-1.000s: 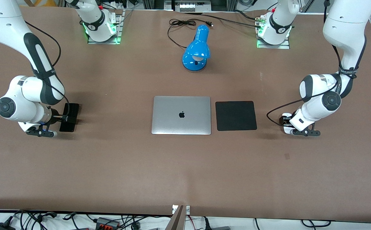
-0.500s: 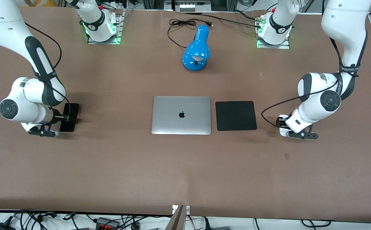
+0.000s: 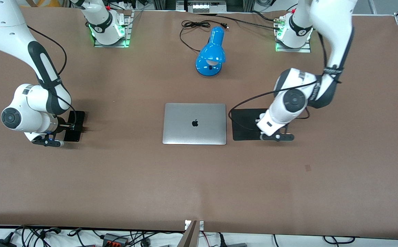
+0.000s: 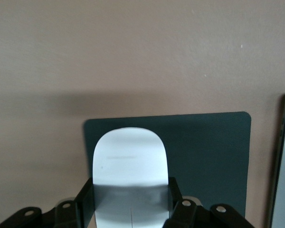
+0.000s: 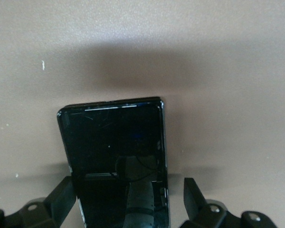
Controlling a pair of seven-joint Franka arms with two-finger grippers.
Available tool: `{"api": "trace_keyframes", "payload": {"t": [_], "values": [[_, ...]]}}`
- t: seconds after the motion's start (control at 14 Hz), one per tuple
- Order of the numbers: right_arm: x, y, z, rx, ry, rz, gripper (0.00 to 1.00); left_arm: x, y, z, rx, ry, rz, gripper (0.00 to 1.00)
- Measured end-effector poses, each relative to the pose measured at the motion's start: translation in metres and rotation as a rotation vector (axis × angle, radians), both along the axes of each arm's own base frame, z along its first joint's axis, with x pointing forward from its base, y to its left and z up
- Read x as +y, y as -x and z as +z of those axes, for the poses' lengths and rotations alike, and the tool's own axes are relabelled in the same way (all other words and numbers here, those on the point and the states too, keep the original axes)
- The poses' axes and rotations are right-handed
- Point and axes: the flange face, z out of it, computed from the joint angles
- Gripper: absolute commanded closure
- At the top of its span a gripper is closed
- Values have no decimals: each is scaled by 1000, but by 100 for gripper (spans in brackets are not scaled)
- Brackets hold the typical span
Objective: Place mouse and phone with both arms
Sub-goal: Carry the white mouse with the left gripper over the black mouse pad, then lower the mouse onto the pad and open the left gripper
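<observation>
The left pincer is clenched on the white mouse above the black mouse pad, beside the laptop. The right pincer sits released, fingers straddling the phone lying on the desk beneath it.

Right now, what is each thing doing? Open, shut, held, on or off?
mouse, held up over the pad
left gripper, shut on the mouse
phone, flat, screen dark
right gripper, open around the phone
laptop, closed
lamp, unplugged
</observation>
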Motion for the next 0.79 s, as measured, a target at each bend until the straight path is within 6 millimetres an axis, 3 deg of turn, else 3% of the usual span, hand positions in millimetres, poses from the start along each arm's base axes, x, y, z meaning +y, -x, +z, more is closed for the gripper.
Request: {"api": "trace_keyframes", "payload": {"t": [0.21, 0.29, 0.36, 0.43, 0.5, 0.71, 0.79], "values": [[0, 0, -1, 1, 0, 0, 0, -17, 10, -32, 6, -4, -19, 59], [0, 0, -1, 2, 0, 0, 5, -20, 12, -39, -9, 2, -23, 58], [0, 0, -1, 2, 0, 0, 15, -21, 15, -45, -23, 7, -25, 52], [0, 0, -2, 2, 0, -1, 29, -20, 17, -52, -30, 10, -25, 23], [0, 1, -2, 3, 0, -1, 43, -19, 19, -56, -32, 10, -25, 0], [1, 0, 1, 2, -1, -1, 71, -19, 18, -57, -41, 13, -24, 0], [1, 0, 0, 2, -1, -1, 76, -20, 14, -49, -56, 19, -23, 0]]}}
